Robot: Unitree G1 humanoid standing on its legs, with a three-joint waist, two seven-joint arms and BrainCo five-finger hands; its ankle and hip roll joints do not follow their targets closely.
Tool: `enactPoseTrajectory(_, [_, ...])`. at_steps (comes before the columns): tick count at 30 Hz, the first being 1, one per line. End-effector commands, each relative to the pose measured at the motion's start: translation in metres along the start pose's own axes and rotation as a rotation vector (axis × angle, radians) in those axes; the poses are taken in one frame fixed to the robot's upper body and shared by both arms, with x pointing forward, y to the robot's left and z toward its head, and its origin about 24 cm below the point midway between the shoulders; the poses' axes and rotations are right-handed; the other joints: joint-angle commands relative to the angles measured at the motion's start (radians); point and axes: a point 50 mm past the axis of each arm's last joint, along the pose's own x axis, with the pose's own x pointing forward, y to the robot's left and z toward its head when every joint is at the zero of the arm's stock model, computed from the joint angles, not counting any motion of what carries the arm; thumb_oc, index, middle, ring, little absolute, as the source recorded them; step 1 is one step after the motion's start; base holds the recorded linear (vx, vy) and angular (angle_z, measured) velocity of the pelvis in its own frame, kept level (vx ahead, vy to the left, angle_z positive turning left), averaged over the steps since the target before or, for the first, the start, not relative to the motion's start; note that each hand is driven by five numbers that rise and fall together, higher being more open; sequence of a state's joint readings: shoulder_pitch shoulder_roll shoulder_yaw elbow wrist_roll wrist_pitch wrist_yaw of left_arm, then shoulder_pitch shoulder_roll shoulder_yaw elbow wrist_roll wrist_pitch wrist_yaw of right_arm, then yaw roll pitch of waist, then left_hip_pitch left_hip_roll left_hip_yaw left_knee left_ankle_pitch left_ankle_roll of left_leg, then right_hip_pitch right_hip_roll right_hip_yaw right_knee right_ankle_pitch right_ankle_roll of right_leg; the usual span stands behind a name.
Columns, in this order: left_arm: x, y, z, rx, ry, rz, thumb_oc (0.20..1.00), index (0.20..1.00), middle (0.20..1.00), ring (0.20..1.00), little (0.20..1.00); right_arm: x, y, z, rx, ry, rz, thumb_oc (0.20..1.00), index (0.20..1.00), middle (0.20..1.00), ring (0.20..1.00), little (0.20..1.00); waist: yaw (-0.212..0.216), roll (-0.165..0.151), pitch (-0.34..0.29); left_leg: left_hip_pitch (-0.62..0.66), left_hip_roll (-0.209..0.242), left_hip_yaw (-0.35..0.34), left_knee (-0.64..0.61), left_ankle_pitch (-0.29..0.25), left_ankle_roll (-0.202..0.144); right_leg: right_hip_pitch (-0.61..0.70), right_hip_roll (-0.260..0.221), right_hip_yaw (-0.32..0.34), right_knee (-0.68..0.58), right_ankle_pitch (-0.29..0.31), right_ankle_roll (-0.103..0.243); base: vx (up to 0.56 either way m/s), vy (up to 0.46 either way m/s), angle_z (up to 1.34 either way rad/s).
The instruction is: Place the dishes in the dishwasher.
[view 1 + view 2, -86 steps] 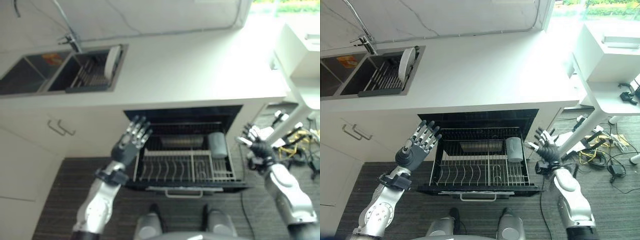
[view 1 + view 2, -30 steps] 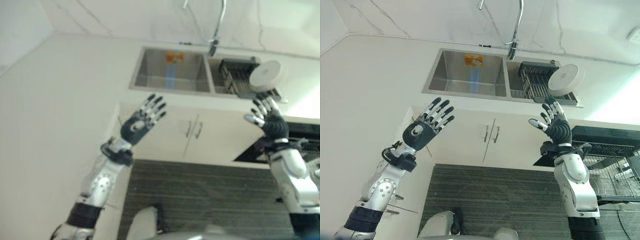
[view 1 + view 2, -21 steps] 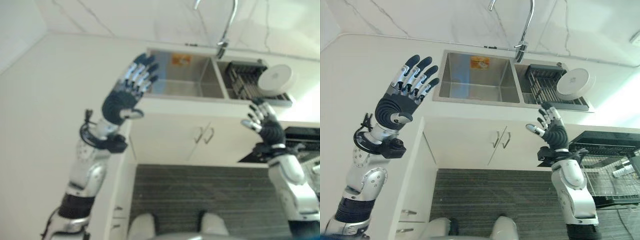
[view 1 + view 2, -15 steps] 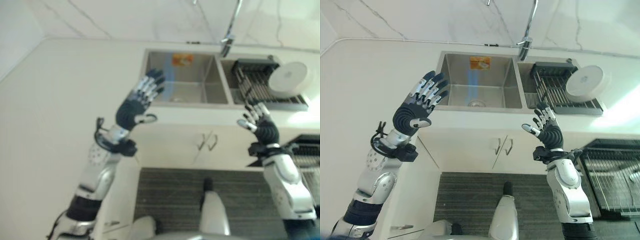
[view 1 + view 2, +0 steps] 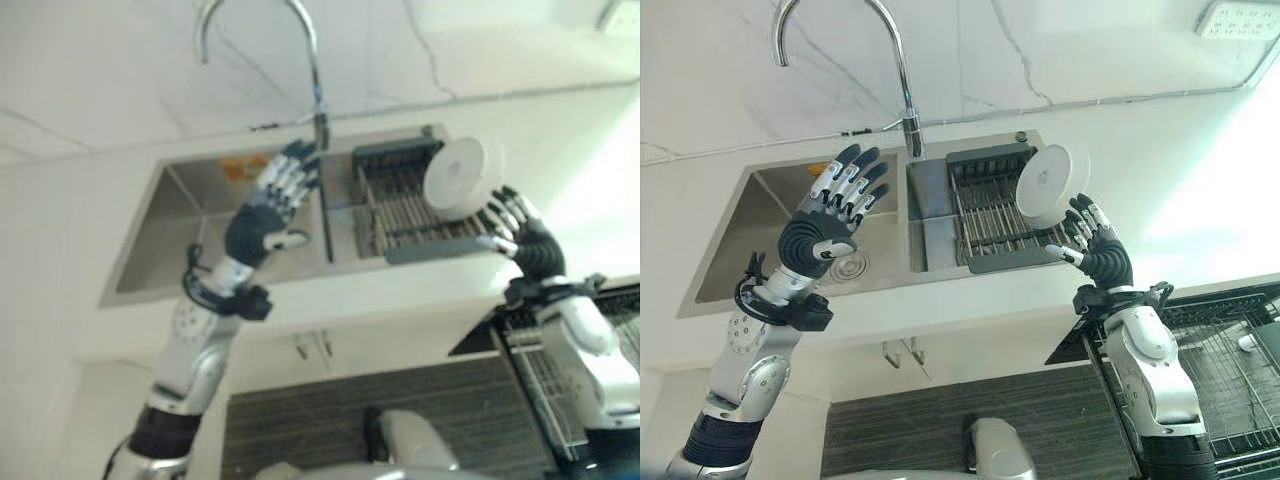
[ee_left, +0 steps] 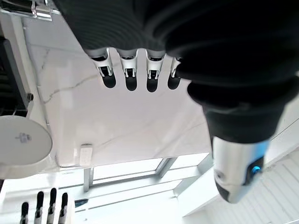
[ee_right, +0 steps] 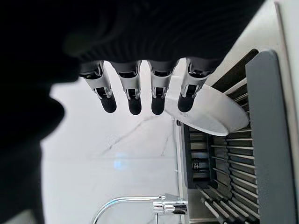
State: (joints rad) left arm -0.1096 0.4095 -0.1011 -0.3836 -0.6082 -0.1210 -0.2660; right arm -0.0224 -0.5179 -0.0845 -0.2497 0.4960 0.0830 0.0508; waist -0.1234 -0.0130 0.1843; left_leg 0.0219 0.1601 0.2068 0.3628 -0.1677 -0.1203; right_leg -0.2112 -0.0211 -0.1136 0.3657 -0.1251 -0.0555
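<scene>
Plate standing on edge in dark drying rack, inside right basin of sink, just right of faucet — taken here as landmark. Right hand raised just right of plate and slightly nearer, fingers straight and spread, grasping nothing; fingertips close to plate rim, contact not confirmed. Left hand raised just left of faucet over left basin, likewise released and empty. Dishwasher rack pulled out well to right of faucet, below counter edge.

Step in hand, judged: reach for plate with right hand.
- Bring fingers behind upper rim, thumb on near face — pinch on rim, not on flat centre.
- Lift straight up along rack tines before any swing; sideways pull likely to catch tines.
- Keep plate on edge during transfer toward dishwasher rack, ready for slot between wires.
- Hold left hand clear of faucet spout.

Markings: orange sticker on rear wall of left basin, print too small to read. Small dark mark at plate centre, unreadable.
</scene>
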Motion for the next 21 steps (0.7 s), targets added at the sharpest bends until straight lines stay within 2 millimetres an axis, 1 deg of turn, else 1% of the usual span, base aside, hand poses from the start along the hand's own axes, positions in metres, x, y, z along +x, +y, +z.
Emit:
enactPoseTrajectory(1, [-0.007,0.0,0.01,0.048,-0.04,-0.011,1.0,1.0,1.0,1.0,1.0,0.001,0.022,0.022,0.063,-0.144,0.078,1.0,1.0,1.0,1.0,1.0,0.025,0.01,-0.024,-0.061,-0.086,-0.053,-0.063,-0.047,0.057,0.06,-0.063,0.043,-0.066,0.004,0.176,0.09,-0.044,-0.08])
enactPoseTrajectory(2, [-0.008,0.0,0.009,0.048,-0.039,-0.014,1.0,1.0,1.0,1.0,1.0,0.001,0.025,0.022,0.067,-0.149,0.081,1.0,1.0,1.0,1.0,1.0,0.031,0.014,-0.018,-0.077,-0.101,-0.073,-0.063,-0.048,0.064,0.062,-0.057,0.042,-0.066,0.004,0.178,0.06,-0.058,-0.17])
enactPoseTrajectory(4, [-0.006,-0.002,0.009,0.058,-0.046,-0.023,1.0,1.0,1.0,1.0,1.0,0.004,0.028,0.022,0.072,-0.16,0.076,1.0,1.0,1.0,1.0,1.0,0.037,0.014,-0.01,-0.087,-0.111,-0.091,-0.063,-0.048,0.071,0.061,-0.053,0.04,-0.066,0.004,0.179,0.02,-0.023,-0.25])
enactPoseTrajectory(6, [-0.001,-0.003,0.009,0.075,-0.057,-0.03,1.0,1.0,1.0,1.0,1.0,0.007,0.029,0.023,0.081,-0.168,0.066,1.0,1.0,1.0,1.0,1.0,0.034,0.016,-0.009,-0.09,-0.105,-0.083,-0.063,-0.062,0.076,0.06,-0.058,0.017,-0.066,0.002,0.18,0.0,0.056,-0.02])
enactPoseTrajectory(8, [0.0,-0.002,0.012,0.077,-0.068,-0.027,1.0,1.0,1.0,1.0,1.0,0.003,0.027,0.022,0.085,-0.164,0.069,1.0,1.0,1.0,1.0,1.0,0.025,0.014,-0.016,-0.087,-0.095,-0.06,-0.063,-0.069,0.081,0.064,-0.068,-0.01,-0.066,-0.002,0.181,0.03,0.074,-0.01])
enactPoseTrajectory(9, [0.001,-0.002,0.013,0.078,-0.073,-0.027,1.0,1.0,1.0,1.0,1.0,0.002,0.027,0.022,0.078,-0.165,0.072,1.0,1.0,1.0,1.0,1.0,0.023,0.012,-0.019,-0.087,-0.097,-0.061,-0.063,-0.071,0.083,0.064,-0.07,-0.014,-0.066,-0.003,0.18,0.04,0.091,-0.02])
enactPoseTrajectory(12, [0.003,-0.003,0.013,0.09,-0.079,-0.028,1.0,1.0,1.0,1.0,1.0,0.002,0.028,0.023,0.077,-0.175,0.07,1.0,1.0,1.0,1.0,1.0,0.021,0.009,-0.024,-0.084,-0.109,-0.067,-0.063,-0.078,0.091,0.063,-0.07,-0.012,-0.066,-0.004,0.18,0.05,0.136,0.0])
enactPoseTrajectory(16, [0.002,-0.004,0.013,0.098,-0.078,-0.034,1.0,1.0,1.0,1.0,1.0,0.003,0.03,0.025,0.058,-0.181,0.069,1.0,1.0,1.0,1.0,1.0,0.033,0.003,-0.026,-0.078,-0.121,-0.069,-0.063,-0.086,0.103,0.071,-0.073,-0.01,-0.066,-0.004,0.182,0.05,0.147,-0.02])
enactPoseTrajectory(20, [0.003,-0.005,0.015,0.118,-0.086,-0.041,1.0,1.0,1.0,1.0,1.0,0.004,0.031,0.025,0.028,-0.174,0.081,1.0,1.0,1.0,1.0,1.0,0.04,-0.002,-0.022,-0.075,-0.128,-0.071,-0.063,-0.091,0.112,0.071,-0.083,-0.013,-0.066,0.008,0.193,0.05,0.16,0.0])
enactPoseTrajectory(21, [0.004,-0.006,0.016,0.127,-0.09,-0.048,1.0,1.0,1.0,1.0,1.0,0.005,0.031,0.027,0.024,-0.183,0.088,1.0,1.0,1.0,1.0,1.0,0.043,-0.005,-0.021,-0.075,-0.134,-0.081,-0.063,-0.093,0.114,0.069,-0.085,-0.013,-0.066,0.012,0.196,0.06,0.158,0.01])
